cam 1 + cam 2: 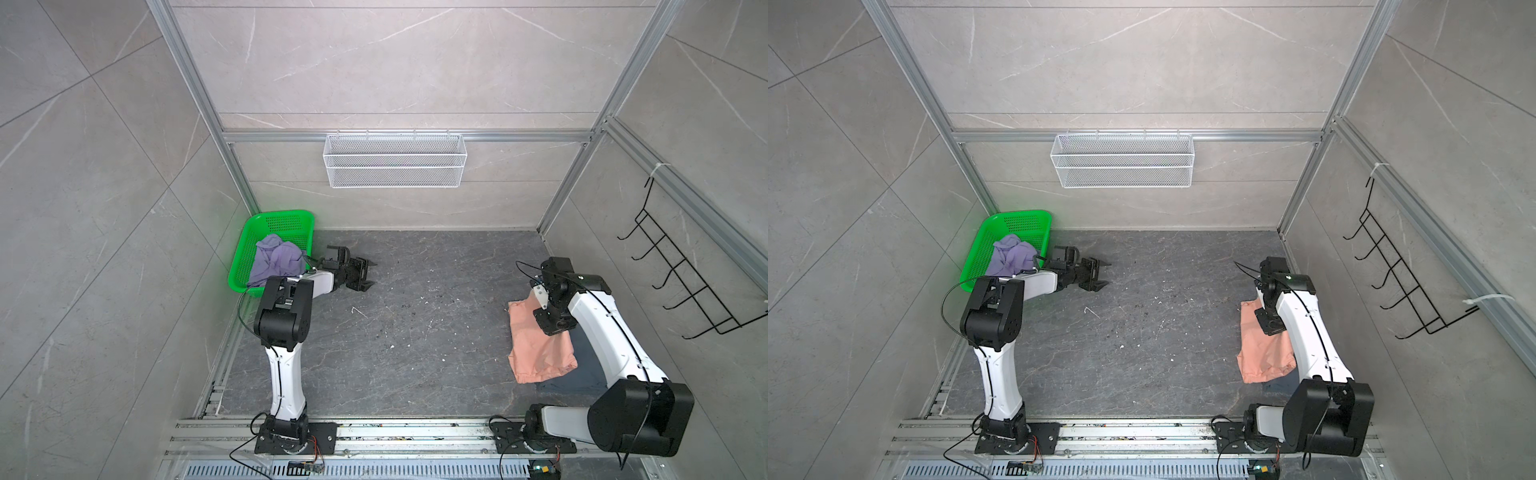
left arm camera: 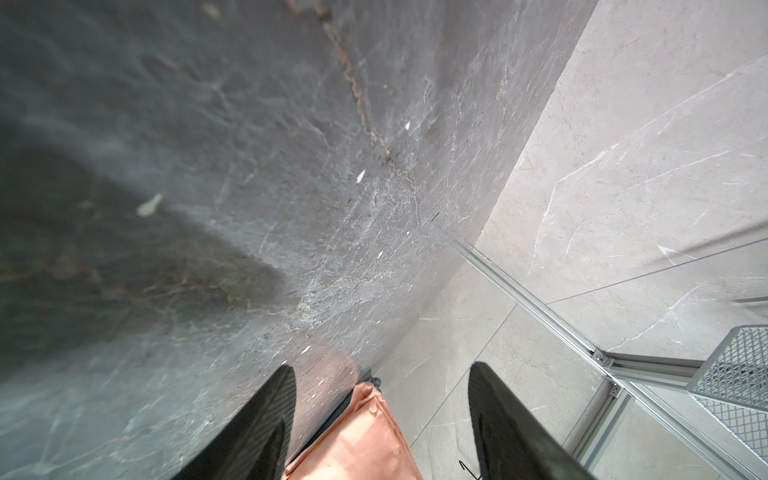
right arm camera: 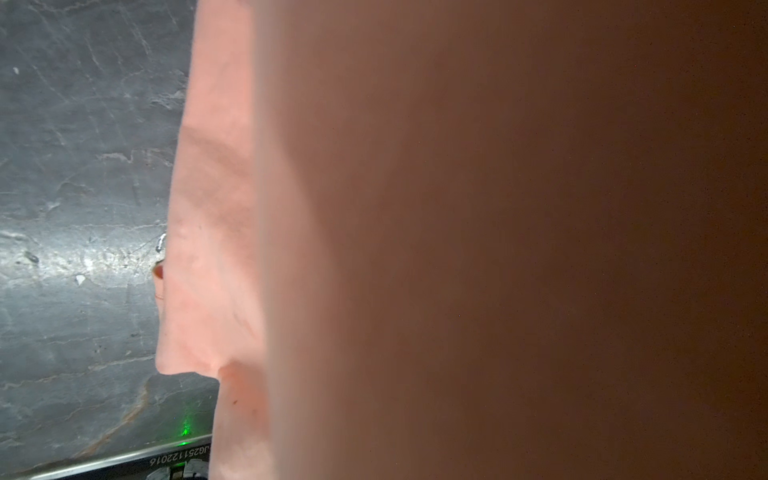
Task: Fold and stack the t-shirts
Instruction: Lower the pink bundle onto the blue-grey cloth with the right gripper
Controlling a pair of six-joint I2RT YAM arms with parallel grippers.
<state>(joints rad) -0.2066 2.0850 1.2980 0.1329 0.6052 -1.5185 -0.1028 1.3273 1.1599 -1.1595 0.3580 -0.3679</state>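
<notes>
The left gripper (image 1: 368, 275) is hovering low over the dark grey stone-patterned tabletop (image 1: 415, 332), just beside the green perforated plastic basket (image 1: 286, 222) that is sitting in the far left corner. Its jaws are standing wide apart with nothing between them. The left wrist view is showing both black fingers (image 2: 266, 424) spread, with the peach shirt showing in the distance between them.

A crumpled lavender cotton t-shirt (image 1: 276, 262) is lying inside the basket, heaped toward the near side in both top views (image 1: 1013, 257).

On the right of the table, the right gripper (image 1: 555, 322) is pointing straight down onto a folded peach-pink cotton t-shirt (image 1: 540, 357). Its fingertips are hiding under the wrist body in both top views (image 1: 1273, 324), but the jaws are standing nearly closed. The far edge of the peach cloth is rising up against the gripper as though pinched there. In the right wrist view the same peach cloth (image 3: 212, 208) is filling most of the frame, blurred and pressed close to the lens.

The peach shirt is resting partly on top of a flat slate blue-grey t-shirt (image 1: 588, 370). That shirt is showing only as a dark strip along the peach shirt's near and right edges, under the right arm (image 1: 1277, 384).
</notes>
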